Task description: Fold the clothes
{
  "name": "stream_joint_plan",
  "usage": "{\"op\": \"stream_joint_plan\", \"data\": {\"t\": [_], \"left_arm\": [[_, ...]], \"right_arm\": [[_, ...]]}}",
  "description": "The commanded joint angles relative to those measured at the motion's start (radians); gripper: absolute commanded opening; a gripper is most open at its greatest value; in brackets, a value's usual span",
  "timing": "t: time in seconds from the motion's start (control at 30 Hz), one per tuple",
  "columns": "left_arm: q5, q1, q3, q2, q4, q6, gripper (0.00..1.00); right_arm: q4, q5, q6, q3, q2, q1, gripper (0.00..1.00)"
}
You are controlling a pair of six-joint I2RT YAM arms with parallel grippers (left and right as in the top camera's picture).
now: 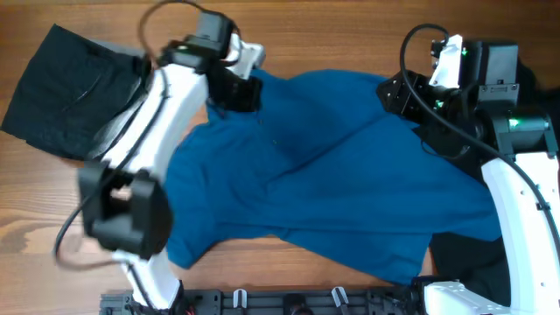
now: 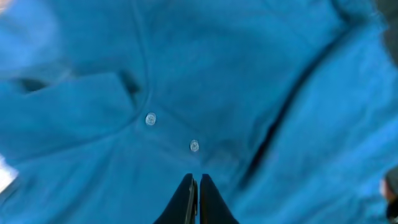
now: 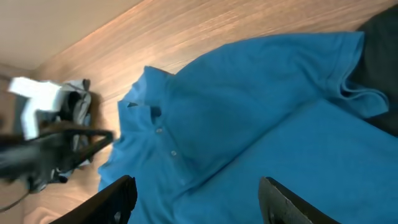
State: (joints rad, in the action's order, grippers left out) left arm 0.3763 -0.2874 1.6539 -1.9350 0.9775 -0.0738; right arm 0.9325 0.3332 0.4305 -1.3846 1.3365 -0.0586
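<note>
A large medium-blue polo shirt (image 1: 332, 184) lies spread and creased across the middle of the table. My left gripper (image 1: 234, 89) is over its collar end. In the left wrist view the jaws (image 2: 196, 179) are shut, with no cloth seen between them, just above the button placket (image 2: 194, 145). My right gripper (image 1: 404, 94) is at the shirt's far right edge. In the right wrist view its jaws (image 3: 199, 199) are wide open and empty above the shirt (image 3: 249, 106), whose collar and buttons (image 3: 159, 130) show.
A black garment (image 1: 61, 87) lies on a grey one at the table's far left. Another black garment (image 1: 472, 258) lies at the near right, partly under the shirt, and also shows in the right wrist view (image 3: 380, 37). Bare wood (image 1: 332, 35) runs along the far edge.
</note>
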Motion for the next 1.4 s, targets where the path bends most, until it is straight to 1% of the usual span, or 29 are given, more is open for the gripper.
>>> {"op": "stream_joint_plan", "data": {"t": [0.0, 0.13, 0.23, 0.27, 0.3, 0.33, 0.4, 0.43, 0.47, 0.5, 0.57, 0.6, 0.63, 0.73, 0.77, 0.83, 0.9, 1.03, 1.07, 1.1, 1.13, 1.17, 1.23, 1.3, 1.37], "left_arm": [[0.025, -0.014, -0.006, -0.179, -0.116, -0.027, 0.04], [0.053, -0.017, -0.006, -0.323, -0.23, -0.029, 0.04], [0.002, -0.013, -0.006, -0.377, -0.295, -0.031, 0.04], [-0.086, -0.006, -0.006, -0.399, -0.325, -0.011, 0.04], [-0.203, 0.015, -0.006, -0.421, -0.352, 0.05, 0.04], [-0.268, 0.035, -0.006, -0.435, -0.365, 0.088, 0.04], [-0.351, 0.116, -0.006, -0.468, -0.394, 0.146, 0.04], [-0.351, 0.188, -0.006, -0.483, -0.412, 0.173, 0.04], [-0.335, 0.265, -0.006, -0.483, -0.43, 0.23, 0.04], [-0.225, 0.344, -0.001, -0.476, -0.46, 0.247, 0.04], [-0.042, 0.42, 0.025, -0.47, -0.478, 0.247, 0.05], [0.043, 0.448, 0.047, -0.467, -0.476, 0.247, 0.08], [0.091, 0.459, 0.057, -0.459, -0.476, 0.247, 0.1], [0.106, 0.446, 0.058, -0.426, -0.473, 0.238, 0.18], [0.106, 0.435, 0.058, -0.41, -0.468, 0.235, 0.22], [0.106, 0.406, 0.058, -0.369, -0.452, 0.212, 0.29], [0.105, 0.38, 0.058, -0.318, -0.422, 0.182, 0.34], [0.102, 0.327, 0.058, -0.235, -0.359, 0.182, 0.37], [0.102, 0.307, 0.058, -0.222, -0.339, 0.175, 0.37], [0.102, 0.285, 0.058, -0.212, -0.312, 0.15, 0.4], [0.102, 0.262, 0.058, -0.208, -0.289, 0.129, 0.46], [0.103, 0.232, 0.058, -0.208, -0.259, 0.118, 0.55], [0.101, 0.182, 0.058, -0.208, -0.201, 0.041, 0.59], [0.101, 0.145, 0.058, -0.208, -0.164, 0.003, 0.61], [0.086, 0.111, 0.058, -0.208, -0.141, -0.01, 0.63]], "right_arm": [[0.003, -0.124, -0.039, -0.012, -0.003, 0.006, 0.67], [0.004, -0.196, -0.039, -0.012, -0.002, 0.006, 0.67], [0.005, -0.215, -0.039, -0.012, 0.009, 0.006, 0.66], [0.006, -0.214, -0.039, -0.012, 0.015, 0.006, 0.66], [0.012, -0.215, -0.042, -0.011, 0.023, 0.006, 0.66], [0.018, -0.215, -0.048, -0.011, 0.032, 0.006, 0.66], [0.039, -0.215, -0.075, -0.01, 0.067, 0.006, 0.67], [0.076, -0.217, -0.093, -0.008, 0.109, 0.006, 0.68], [0.098, -0.23, -0.091, -0.008, 0.142, 0.006, 0.68], [0.105, -0.249, -0.091, -0.008, 0.185, 0.006, 0.68], [0.061, -0.303, -0.09, -0.008, 0.254, 0.006, 0.68], [0.024, -0.332, -0.09, -0.008, 0.291, 0.006, 0.68], [-0.03, -0.361, -0.09, -0.008, 0.335, 0.012, 0.68], [-0.127, -0.363, -0.082, -0.008, 0.432, 0.042, 0.62], [-0.149, -0.359, -0.082, -0.008, 0.467, 0.056, 0.6], [-0.161, -0.345, -0.09, -0.008, 0.534, 0.092, 0.38], [-0.166, -0.31, -0.127, -0.008, 0.574, 0.12, 0.4], [-0.263, -0.271, -0.142, -0.008, 0.64, 0.158, 0.06], [-0.295, -0.251, -0.14, -0.008, 0.67, 0.161, 0.04], [-0.318, -0.233, -0.138, -0.008, 0.711, 0.163, 0.04], [-0.327, -0.222, -0.138, -0.008, 0.739, 0.163, 0.04], [-0.335, -0.221, -0.139, -0.008, 0.788, 0.163, 0.04], [-0.337, -0.279, -0.114, -0.008, 0.846, 0.18, 0.04], [-0.336, -0.347, -0.1, -0.008, 0.857, 0.219, 0.05], [-0.33, -0.429, -0.08, -0.009, 0.853, 0.306, 0.04]]}}
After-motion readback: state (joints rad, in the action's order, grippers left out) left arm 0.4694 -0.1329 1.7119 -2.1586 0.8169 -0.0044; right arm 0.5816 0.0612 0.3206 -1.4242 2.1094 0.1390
